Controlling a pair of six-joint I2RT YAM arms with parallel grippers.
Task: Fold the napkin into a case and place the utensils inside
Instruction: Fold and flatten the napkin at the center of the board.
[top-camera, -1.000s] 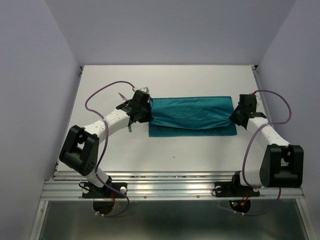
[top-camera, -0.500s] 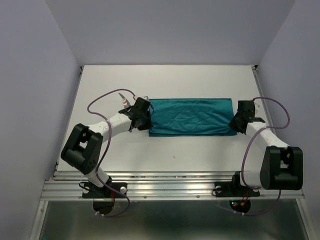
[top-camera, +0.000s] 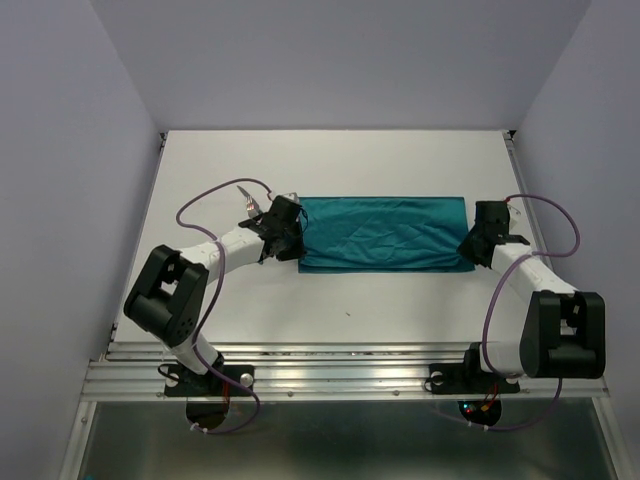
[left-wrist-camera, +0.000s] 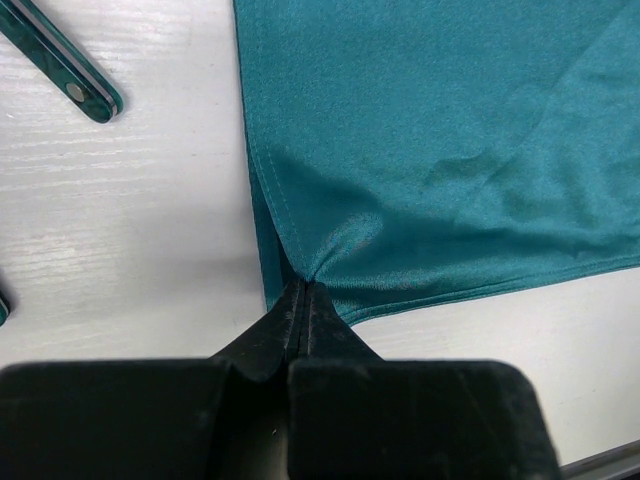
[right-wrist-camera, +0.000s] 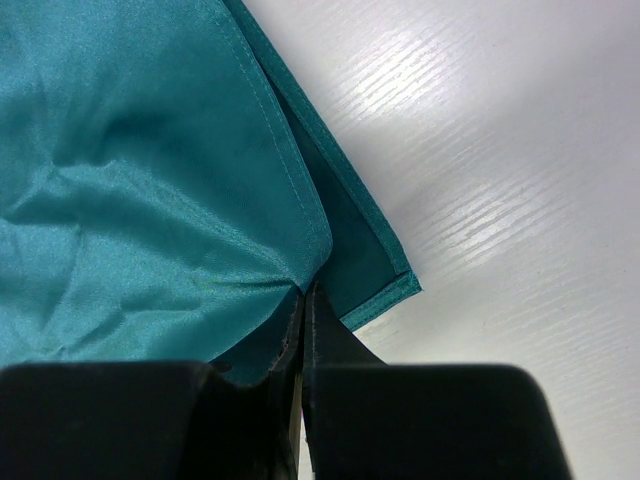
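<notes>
My left pincer (left-wrist-camera: 303, 285) is clamped on the near left corner of the napkin (top-camera: 385, 233); my right pincer (right-wrist-camera: 303, 290) pinches its near right corner, hemmed edges stacked there; the folded napkin lies flat on the bench (top-camera: 400, 310); a utensil handle (left-wrist-camera: 65, 68) lies apart, leftward; bench shows beyond every edge.

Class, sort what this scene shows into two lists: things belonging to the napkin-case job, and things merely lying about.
Belonging to the job:
- teal-green cloth napkin, folded over
- teal-handled metal utensils
- left gripper and right gripper, each pinching a napkin corner

Merely there:
- white table
- aluminium rail
</notes>
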